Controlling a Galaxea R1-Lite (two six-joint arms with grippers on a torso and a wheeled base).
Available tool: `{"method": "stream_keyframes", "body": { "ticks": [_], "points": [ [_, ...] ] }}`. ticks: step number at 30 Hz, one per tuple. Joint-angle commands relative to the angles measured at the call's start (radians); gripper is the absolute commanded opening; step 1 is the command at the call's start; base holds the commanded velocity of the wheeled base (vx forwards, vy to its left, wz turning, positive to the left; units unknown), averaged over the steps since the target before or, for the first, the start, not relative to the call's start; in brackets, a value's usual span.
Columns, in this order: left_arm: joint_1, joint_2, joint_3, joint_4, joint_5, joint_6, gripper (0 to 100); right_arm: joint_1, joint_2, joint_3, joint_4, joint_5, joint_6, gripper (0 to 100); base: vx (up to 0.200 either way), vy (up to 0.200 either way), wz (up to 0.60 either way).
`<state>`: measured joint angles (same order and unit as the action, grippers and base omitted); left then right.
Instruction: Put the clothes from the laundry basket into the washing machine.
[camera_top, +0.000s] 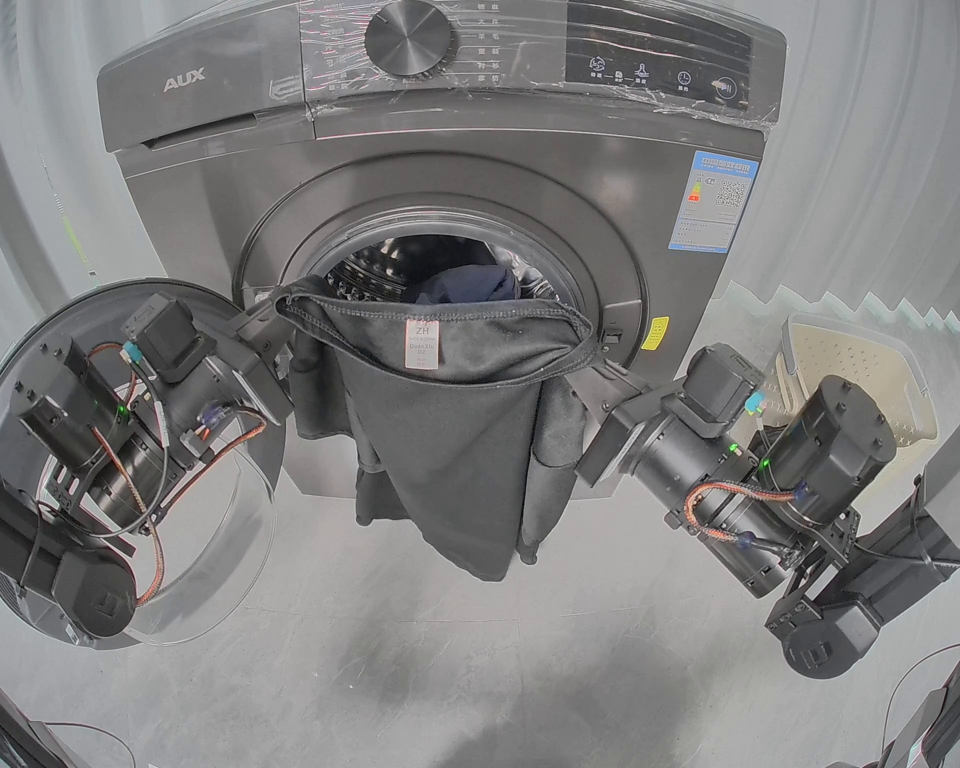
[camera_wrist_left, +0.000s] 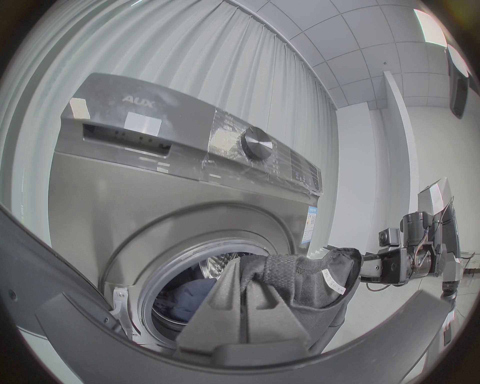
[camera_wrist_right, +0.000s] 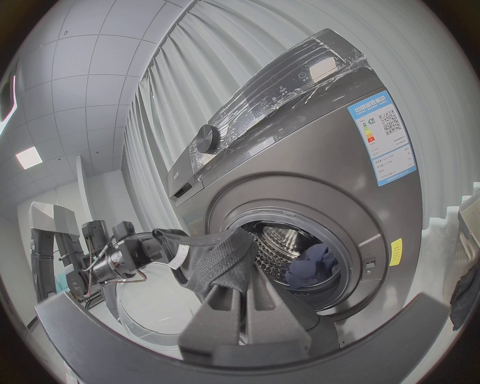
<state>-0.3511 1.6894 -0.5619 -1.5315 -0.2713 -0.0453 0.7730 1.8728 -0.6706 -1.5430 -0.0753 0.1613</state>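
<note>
left end effector | right end effector | both clamped on dark garment | washer drum half hidden

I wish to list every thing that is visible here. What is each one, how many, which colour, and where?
washing machine: one, dark grey, straight ahead
door: one, grey rim, clear glass, open on the robot's left
label: one, blue and white, machine's front, upper right
dark garment: one, dark grey, stretched before the drum opening, hanging down
blue garment: one, navy, inside the drum
laundry basket: one, cream, right of the machine
curtain: one, pale, behind the machine
left gripper: one, dark, shut on the dark garment
right gripper: one, dark, shut on the dark garment
</note>
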Motion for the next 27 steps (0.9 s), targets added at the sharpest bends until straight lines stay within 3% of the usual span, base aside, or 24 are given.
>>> {"method": "stream_keyframes", "body": {
  "ticks": [1, 17, 23, 27],
  "points": [
    [0.004, -0.028, -0.001, -0.006, 0.0, -0.001, 0, -0.001, -0.003, 0.0, 0.0, -0.021, -0.002, 0, 0.0, 0.0, 0.0],
    [-0.029, -0.083, 0.045, -0.015, 0.024, -0.002, 0, -0.004, -0.037, -0.009, 0.0, -0.026, -0.003, 0, 0.0, 0.0, 0.0],
    [-0.029, -0.065, 0.05, -0.015, 0.024, -0.004, 0, -0.06, -0.049, -0.012, 0.0, -0.035, -0.006, 0, 0.0, 0.0, 0.0],
    [-0.042, -0.065, 0.045, -0.009, 0.027, -0.002, 0, -0.06, -0.05, -0.015, 0.0, -0.037, -0.006, 0, 0.0, 0.0, 0.0]
  ]
}}
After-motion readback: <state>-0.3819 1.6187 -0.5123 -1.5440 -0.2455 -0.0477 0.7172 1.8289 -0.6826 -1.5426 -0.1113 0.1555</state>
